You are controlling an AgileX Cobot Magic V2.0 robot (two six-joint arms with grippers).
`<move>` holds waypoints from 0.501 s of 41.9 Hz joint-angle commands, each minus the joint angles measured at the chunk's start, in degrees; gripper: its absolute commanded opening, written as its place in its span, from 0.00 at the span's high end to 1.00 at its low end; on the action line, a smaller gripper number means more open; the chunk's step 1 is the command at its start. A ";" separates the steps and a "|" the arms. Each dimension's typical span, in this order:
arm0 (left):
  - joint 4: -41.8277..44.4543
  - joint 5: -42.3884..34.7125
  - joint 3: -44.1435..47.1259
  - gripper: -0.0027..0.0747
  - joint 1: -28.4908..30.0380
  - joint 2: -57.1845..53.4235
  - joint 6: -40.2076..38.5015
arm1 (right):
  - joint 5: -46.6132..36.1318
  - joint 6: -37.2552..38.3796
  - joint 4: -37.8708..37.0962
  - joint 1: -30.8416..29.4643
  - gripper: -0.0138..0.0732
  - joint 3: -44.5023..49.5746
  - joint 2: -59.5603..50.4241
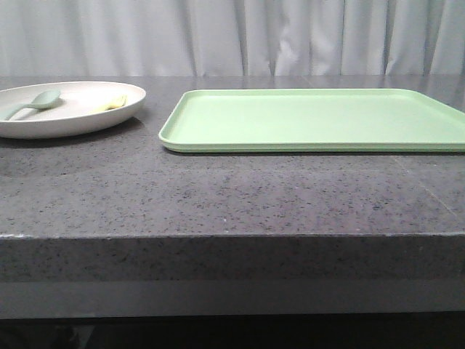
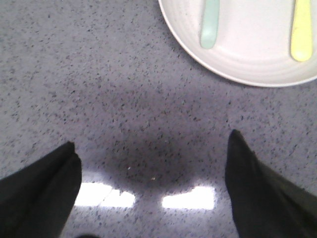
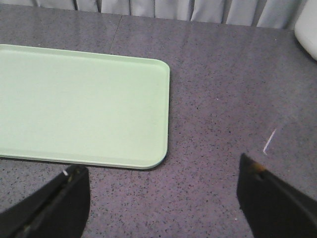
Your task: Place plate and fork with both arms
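Light: bright, even, from overhead
Glare: white patches on countertop (image 2: 148, 114)
Shadow: soft, beneath plate (image 1: 43, 125)
Focus: wrist views slightly soft

The dark grey speckled stone-look table (image 1: 218, 196) has a polished finish with bright glossy reflections in the left wrist view. The large round off-white plate (image 1: 43, 123) looks like matt plastic, as do the pale yellow plastic fork (image 2: 301, 34), the pale teal plastic spoon (image 2: 210, 25) and the smooth rectangular light green tray (image 1: 312, 120).
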 commanded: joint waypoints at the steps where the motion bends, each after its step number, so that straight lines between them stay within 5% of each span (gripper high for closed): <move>1: -10.04 0.15 -5.82 0.23 3.27 4.37 7.20 | -4.26 -0.12 -0.66 0.12 0.12 -1.66 0.53; 9: -11.87 2.04 -14.86 0.24 3.63 14.54 8.04 | -4.26 -0.12 -0.66 0.12 0.12 -1.66 0.53; 21: -11.87 3.89 -26.30 0.47 2.58 26.67 8.04 | -4.26 -0.12 -0.66 0.12 0.12 -1.66 0.53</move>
